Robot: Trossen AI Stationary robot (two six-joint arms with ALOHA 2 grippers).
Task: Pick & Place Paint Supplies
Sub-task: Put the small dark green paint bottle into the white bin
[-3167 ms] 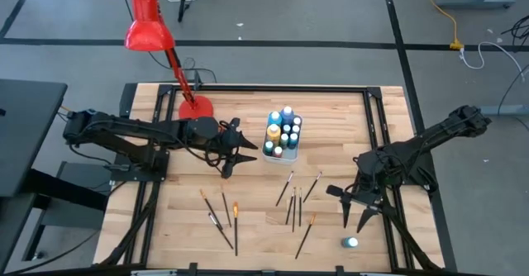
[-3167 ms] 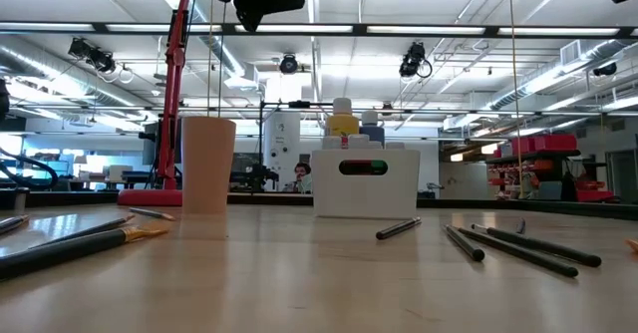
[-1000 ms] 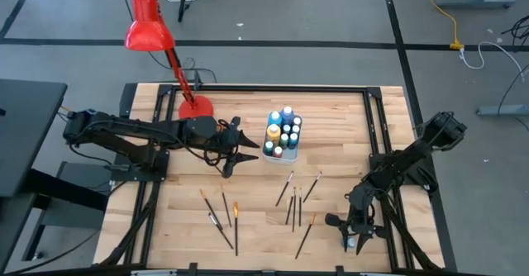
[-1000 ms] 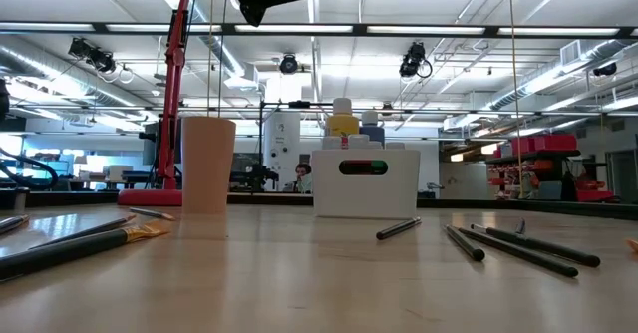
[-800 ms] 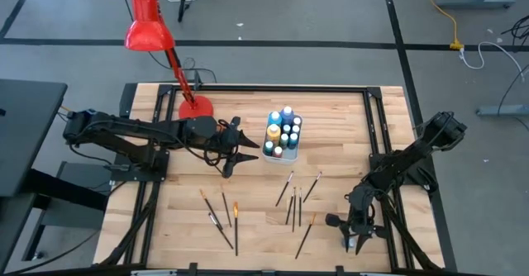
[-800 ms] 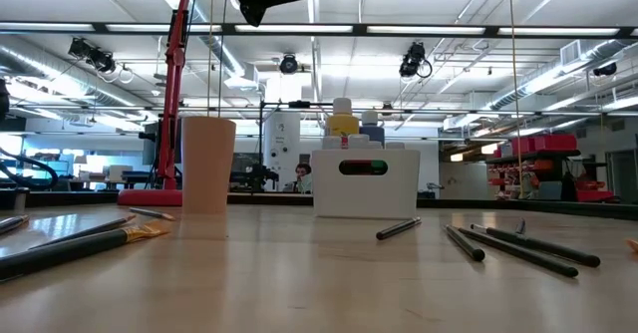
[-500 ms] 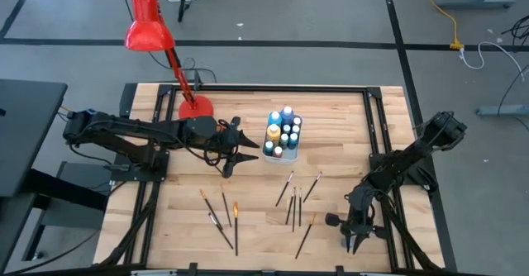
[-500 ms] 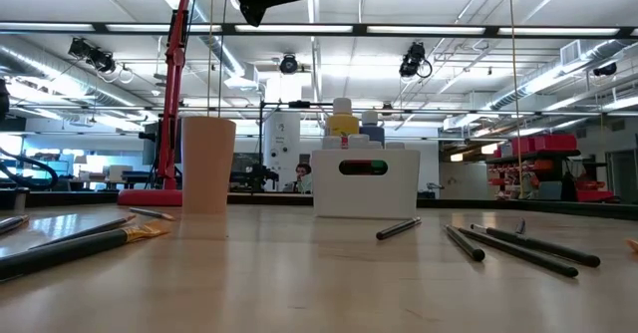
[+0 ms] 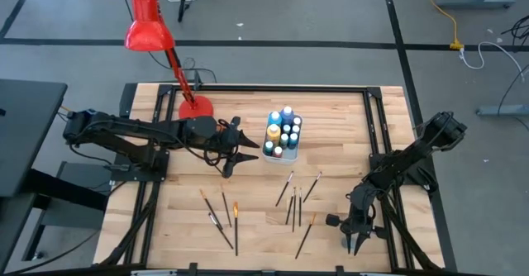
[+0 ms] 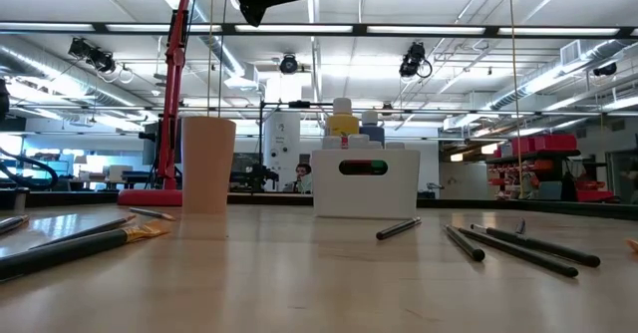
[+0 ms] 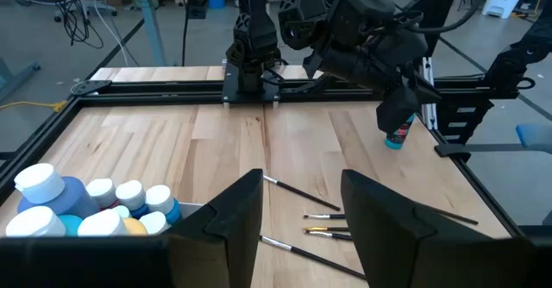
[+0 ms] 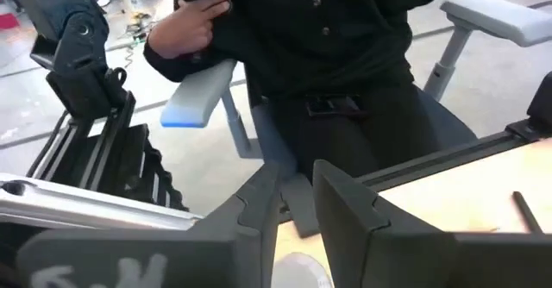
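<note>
Pale wooden slatted table top (image 9: 248, 202), light honey tone, framed in black rails. Glossy red desk lamp (image 9: 147, 26) at upper left of the high view. White plastic caddy (image 9: 281, 133) at centre holds white-capped paint bottles (image 9: 283, 127), mostly blue, one yellow. Thin dark-handled brushes (image 9: 293, 200) lower centre, some orange-tipped. Both arms black. Tan cup (image 10: 207, 164) in the low view.

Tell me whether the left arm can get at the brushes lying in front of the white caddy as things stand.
Probably yes. The left gripper hangs open above the table beside the caddy, and in the left wrist view the brushes lie on bare wood ahead of it, nothing between. The right gripper is off by the table's corner.
</note>
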